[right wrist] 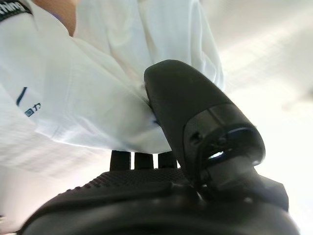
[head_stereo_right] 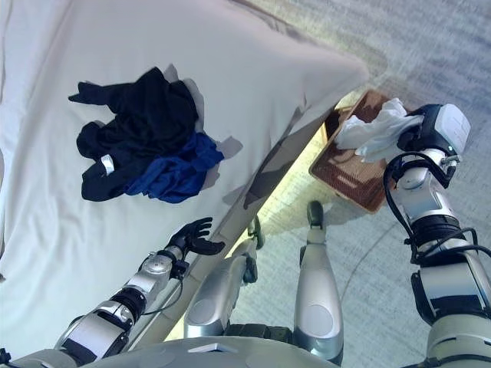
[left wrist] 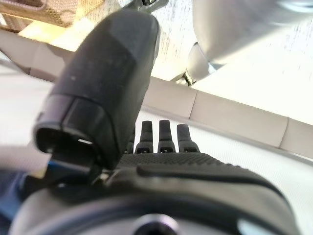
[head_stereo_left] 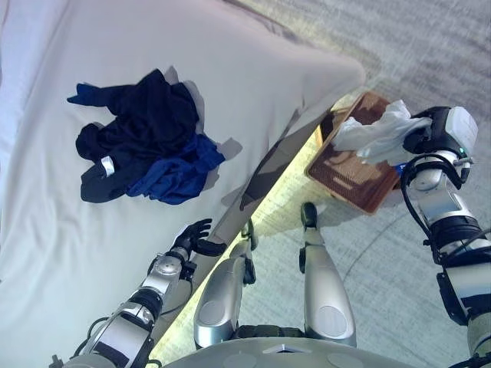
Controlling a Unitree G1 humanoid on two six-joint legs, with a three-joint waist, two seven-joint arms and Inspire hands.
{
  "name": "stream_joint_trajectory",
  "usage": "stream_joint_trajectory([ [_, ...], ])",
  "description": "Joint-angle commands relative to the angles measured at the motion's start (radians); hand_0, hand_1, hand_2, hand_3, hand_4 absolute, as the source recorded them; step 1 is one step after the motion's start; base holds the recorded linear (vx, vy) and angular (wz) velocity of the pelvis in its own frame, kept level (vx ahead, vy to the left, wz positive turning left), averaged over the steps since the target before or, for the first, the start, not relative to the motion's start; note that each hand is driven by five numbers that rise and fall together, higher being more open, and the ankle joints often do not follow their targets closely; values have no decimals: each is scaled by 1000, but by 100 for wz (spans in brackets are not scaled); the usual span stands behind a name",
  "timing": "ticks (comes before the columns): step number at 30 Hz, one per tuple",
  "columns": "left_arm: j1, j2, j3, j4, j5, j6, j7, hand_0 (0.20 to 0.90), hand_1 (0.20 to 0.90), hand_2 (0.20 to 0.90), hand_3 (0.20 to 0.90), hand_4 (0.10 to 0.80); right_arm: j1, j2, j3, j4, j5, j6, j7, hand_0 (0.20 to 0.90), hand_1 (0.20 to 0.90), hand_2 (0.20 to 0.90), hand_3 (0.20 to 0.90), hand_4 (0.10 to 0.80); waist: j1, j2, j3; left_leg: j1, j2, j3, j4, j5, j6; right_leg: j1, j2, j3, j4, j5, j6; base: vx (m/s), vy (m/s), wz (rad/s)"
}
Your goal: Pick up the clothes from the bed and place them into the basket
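The right robot hand (head_stereo_left: 426, 138) was up at the far right, clenched around a white garment (head_stereo_left: 376, 134), thumb and fingers pinching the cloth in its own wrist view. That white garment (right wrist: 107, 83) bunched out from the robot hand toward the bed side and hung directly above the brown woven basket (head_stereo_left: 349, 172), not resting in it as far as the head views showed. The basket sat on the grey floor (head_stereo_left: 399, 276) just below and beside the right robot hand, close to the corner of the bed (head_stereo_left: 253, 69).

Over on the other side, the left robot hand (head_stereo_left: 192, 238) hovered at the near edge of the bed, fingers relaxed and spread, holding nothing. Ahead of it, well apart, a heap of dark clothes (head_stereo_left: 142, 126) lay on the white sheet: a black garment on top and a blue garment (head_stereo_left: 180, 172) tucked at the side of the pile nearest the left robot hand. A small white tag showed on the black cloth.
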State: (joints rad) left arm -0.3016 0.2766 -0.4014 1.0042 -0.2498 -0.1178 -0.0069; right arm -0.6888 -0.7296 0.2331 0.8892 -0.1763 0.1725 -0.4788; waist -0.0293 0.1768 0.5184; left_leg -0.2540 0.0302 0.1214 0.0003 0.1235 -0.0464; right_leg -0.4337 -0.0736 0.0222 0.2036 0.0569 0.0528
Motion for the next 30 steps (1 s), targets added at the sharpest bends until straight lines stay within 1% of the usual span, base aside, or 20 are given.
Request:
stream_joint_trajectory([
  [1, 14, 30, -36, -28, -51, -48, 22, 900, 900, 900, 900, 800, -198, -85, 93, 41, -22, 14, -76, 900, 900, 900, 900, 800, 2, 0, 2, -125, -60, -110, 191, -98, 11, -24, -27, -83, 75, -87, -40, -58, -61, 9],
  [4, 12, 38, -49, -48, -57, -44, 24, 900, 900, 900, 900, 800, -261, -99, 142, 151, -68, 62, -64, 900, 900, 900, 900, 800, 20, 19, 2, -170, -69, -117, 190, -83, 18, -78, -25, -84, 99, -87, -42, -35, -42, 15],
  [5, 18, 45, -53, -57, -57, -43, 23, 900, 900, 900, 900, 800, -285, -106, 161, 206, -67, 95, -49, 900, 900, 900, 900, 800, 27, 27, 2, -184, -69, -120, 181, -73, 20, -97, -22, -84, 107, -87, -43, -17, -22, 16],
  [7, 28, 56, -54, -72, -57, -32, 20, 900, 900, 900, 900, 800, -298, -118, 173, 264, -38, 139, -12, 900, 900, 900, 900, 800, 36, 31, 2, -189, -68, -124, 162, -62, 22, -105, -17, -87, 109, -90, -44, 3, -17, 14],
  [10, 44, 72, -42, -93, -66, -8, 5, 900, 900, 900, 900, 800, -271, -134, 142, 258, 31, 104, -27, 900, 900, 900, 900, 800, 41, 25, 2, -174, -59, -132, 136, -52, 20, -87, -6, -91, 93, -83, -46, 45, 4, 15],
  [12, 62, 78, -23, -98, -61, 4, 0, 900, 900, 900, 900, 800, -230, -139, 82, 196, 147, 34, -95, 900, 900, 900, 900, 800, 36, 8, 2, -145, -50, -129, 112, -51, 15, -58, 2, -92, 72, -78, -43, 61, 33, 12],
  [13, 71, 81, -11, -96, -63, 8, -1, 900, 900, 900, 900, 800, -200, -139, 42, 155, 181, 17, -113, 900, 900, 900, 900, 800, 31, -6, 2, -122, -45, -125, 96, -54, 12, -37, 5, -94, 59, -78, -39, 47, 42, 10],
  [15, 77, 83, 9, -93, -66, 16, 1, 900, 900, 900, 900, 800, -144, -135, -24, 78, 211, -16, -150, 900, 900, 900, 900, 800, 26, -31, 2, -92, -35, -115, 71, -52, 10, -8, 12, -95, 29, -62, -32, 49, 57, 10],
  [17, 84, 86, 31, -92, -68, 24, 3, 900, 900, 900, 900, 800, -83, -135, -80, -17, 219, -32, -195, 900, 900, 900, 900, 800, 19, -59, -1, -57, -26, -105, 53, -57, 8, 26, 16, -99, 8, -54, -25, 51, 69, 11],
  [20, 100, 90, 54, -89, -72, 34, 4, 900, 900, 900, 900, 800, 2, -124, -151, -150, 193, -70, -229, 900, 900, 900, 900, 800, 14, -94, -18, -16, -18, -100, 40, -72, 7, 70, 16, -101, -9, -54, -18, 67, 77, 6],
  [21, 107, 86, 68, -81, -71, 40, 6, 900, 900, 900, 900, 800, 41, -114, -182, -232, 164, -70, -223, 900, 900, 900, 900, 800, 14, -112, -40, 2, -14, -97, 28, -73, 7, 91, 15, -104, -28, -44, -12, 98, 101, 2],
  [22, 109, 80, 74, -72, -69, 45, 6, 900, 900, 900, 900, 800, 58, -108, -195, -279, 151, -77, -221, 900, 900, 900, 900, 800, 16, -123, -52, 18, -14, -96, 19, -74, 7, 111, 14, -106, -41, -42, -9, 106, 103, 7],
  [24, 116, 72, 87, -59, -67, 48, 5, 900, 900, 900, 900, 800, 83, -102, -211, -376, 127, -54, -202, 900, 900, 900, 900, 800, 20, -139, -71, 47, -14, -97, 8, -79, 7, 147, 11, -112, -63, -37, -3, 85, 94, 6],
  [25, 120, 65, 93, -49, -68, 45, 6, 900, 900, 900, 900, 800, 90, -98, -213, -411, 108, -67, -196, 900, 900, 900, 900, 800, 24, -147, -82, 59, -14, -99, 3, -80, 7, 163, 9, -116, -73, -35, -1, 104, 140, 6],
  [26, 131, 52, 102, -35, -66, 41, 7, 900, 900, 900, 900, 800, 103, -87, -214, -467, 78, -71, -160, 900, 900, 900, 900, 800, 31, -159, -100, 82, -18, -104, -1, -86, 8, 194, 5, -121, -92, -32, 3, 147, 166, 8],
  [29, 160, 24, 118, -7, -51, 34, 5, 900, 900, 900, 900, 800, 111, -67, -176, -536, 21, -97, -55, 900, 900, 900, 900, 800, 54, -182, -140, 123, -32, -122, -6, -96, 10, 257, -8, -133, -139, -18, 12, 155, 143, 18],
  [30, 173, 15, 123, 2, -34, 34, 4, 900, 900, 900, 900, 800, 103, -62, -149, -557, -7, -107, 8, 900, 900, 900, 900, 800, 69, -193, -156, 135, -36, -128, -7, -99, 11, 276, -14, -140, -155, -12, 16, 131, 108, 23],
])
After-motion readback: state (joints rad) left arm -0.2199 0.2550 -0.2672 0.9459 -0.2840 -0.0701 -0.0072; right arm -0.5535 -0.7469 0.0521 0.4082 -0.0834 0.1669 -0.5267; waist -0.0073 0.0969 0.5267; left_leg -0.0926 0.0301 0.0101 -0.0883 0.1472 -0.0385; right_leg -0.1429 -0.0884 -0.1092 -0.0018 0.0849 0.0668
